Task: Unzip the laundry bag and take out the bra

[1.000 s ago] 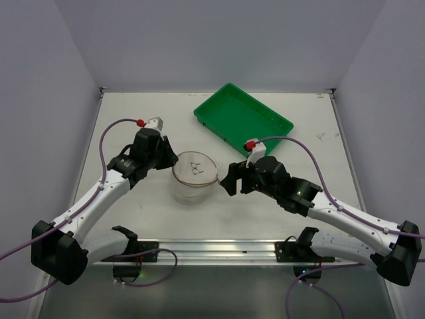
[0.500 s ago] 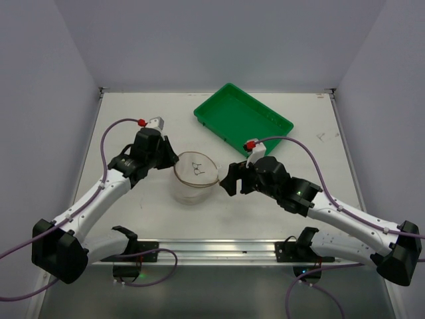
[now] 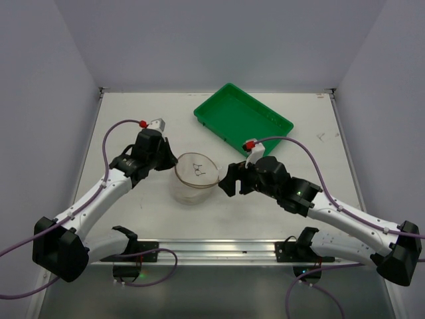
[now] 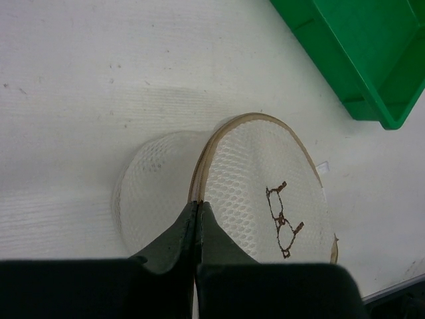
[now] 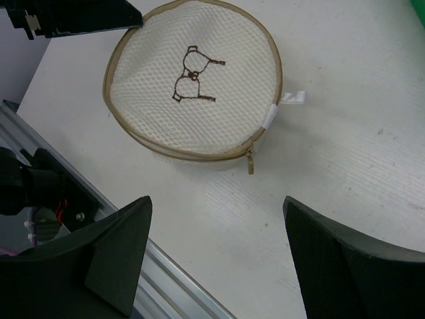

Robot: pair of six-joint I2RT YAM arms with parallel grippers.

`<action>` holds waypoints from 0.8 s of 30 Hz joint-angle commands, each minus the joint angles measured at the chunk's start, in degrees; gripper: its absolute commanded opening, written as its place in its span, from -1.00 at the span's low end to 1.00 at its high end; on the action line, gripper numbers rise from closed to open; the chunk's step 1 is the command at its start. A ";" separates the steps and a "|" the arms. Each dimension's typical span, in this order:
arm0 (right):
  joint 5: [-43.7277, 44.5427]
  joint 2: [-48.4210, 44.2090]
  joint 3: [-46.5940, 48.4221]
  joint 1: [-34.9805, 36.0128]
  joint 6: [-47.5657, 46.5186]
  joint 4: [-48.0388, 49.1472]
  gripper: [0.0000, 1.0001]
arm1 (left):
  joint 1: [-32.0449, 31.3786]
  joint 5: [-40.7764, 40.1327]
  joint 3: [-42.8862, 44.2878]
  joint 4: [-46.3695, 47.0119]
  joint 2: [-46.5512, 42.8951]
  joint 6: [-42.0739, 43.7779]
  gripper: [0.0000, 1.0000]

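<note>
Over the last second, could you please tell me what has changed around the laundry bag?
The left claw closed onto the tan rim of the laundry bag and now pinches it; the bag itself barely shifted. The right claw stayed open beside the bag, and the green tray did not move.

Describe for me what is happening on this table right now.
The left tool is pinched shut on the tan rim of the white mesh laundry bag, on the side away from its zipper pull. The right tool hangs open just short of that pull, touching nothing. The bag looks zipped shut, and nothing is out of it yet. A green tray sits behind.
</note>
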 commanded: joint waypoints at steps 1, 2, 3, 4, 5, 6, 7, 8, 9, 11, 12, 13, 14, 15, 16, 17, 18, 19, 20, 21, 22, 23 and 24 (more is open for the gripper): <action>-0.18 -1.43 -0.81 -0.04 0.79 2.15 0.62 | 0.47 0.56 1.61 1.43 -1.09 1.44 -1.00; -0.09 -1.60 -0.90 -0.04 0.79 2.15 0.62 | 0.47 1.77 2.05 1.43 -1.44 1.70 -1.00; 0.08 -2.13 -0.98 -0.04 0.79 2.15 0.62 | 0.38 2.74 2.58 1.43 -1.44 2.05 -1.00; 0.60 -2.39 -1.07 -0.04 0.88 1.89 0.62 | 0.21 3.28 3.71 1.43 -1.44 3.28 -1.00; 1.04 -2.74 -1.07 -0.04 1.05 1.80 0.62 | -0.14 3.72 4.51 1.43 -1.44 4.16 -1.00; 1.75 -3.62 -1.25 -0.04 1.23 1.71 0.62 | -0.67 3.89 5.21 1.34 -1.27 4.86 -1.00; 2.97 -4.32 -1.42 -0.04 1.67 1.62 0.61 | -1.63 3.90 6.70 1.17 -1.27 5.57 -1.00; 3.59 -4.85 -1.51 -0.04 2.02 1.53 0.62 | -2.07 3.90 7.41 1.17 -1.09 6.44 -1.00; 4.21 -5.55 -1.95 -0.04 2.37 1.53 0.61 | -2.60 3.81 7.94 1.17 -1.00 6.80 -1.00; 6.83 -8.01 -2.48 -0.04 3.69 1.53 0.61 | -3.92 3.90 9.78 1.26 -0.30 7.24 -1.00; 7.81 -8.80 -3.17 -0.13 4.13 1.45 0.61 | -4.45 4.16 10.31 1.26 0.05 7.33 -1.00; 8.69 -10.72 -3.62 -0.13 4.91 1.53 0.61 | -5.76 4.16 11.27 1.52 0.83 7.68 -1.00; 10.44 -11.61 -3.88 -0.13 5.27 1.45 0.62 | -6.46 4.07 11.81 1.69 1.28 7.77 -1.00; 11.32 -12.58 -4.67 -0.13 5.97 1.36 0.62 | -7.95 3.90 12.68 1.87 1.80 7.77 -1.00; 12.38 -14.42 -5.02 -0.13 6.32 1.27 0.62 | -8.84 3.90 13.12 2.13 3.03 7.95 -1.00; 14.30 -15.48 -5.37 -0.13 6.76 1.10 0.62 | -9.89 3.81 13.65 2.05 3.56 8.03 -1.00; 15.36 -16.53 -6.16 -0.13 7.29 0.92 0.62 | -11.03 3.11 14.53 2.13 4.18 7.95 -1.00; 16.51 -18.81 -6.60 -0.13 8.60 0.31 0.62 | -13.83 2.76 14.80 2.66 5.40 7.86 -1.00; 17.82 -20.05 -7.13 -0.13 9.14 0.22 0.62 | -15.33 2.14 15.15 3.01 6.02 7.51 -1.00; 19.75 -21.28 -8.27 -0.13 9.58 0.21 0.62 | -16.91 1.18 15.50 3.36 6.72 7.16 -1.00; 20.64 -22.60 -8.80 -0.13 10.19 0.13 0.62 | -20.15 1.17 16.02 4.32 8.30 6.55 -1.00; 21.52 -24.96 -9.24 -0.13 10.54 0.04 0.62 | -21.84 0.04 16.38 4.68 9.10 6.28 -1.00; 23.09 -26.20 -10.03 -0.13 10.72 -0.05 0.63 | -23.33 -1.19 17.16 4.94 10.06 5.93 -1.00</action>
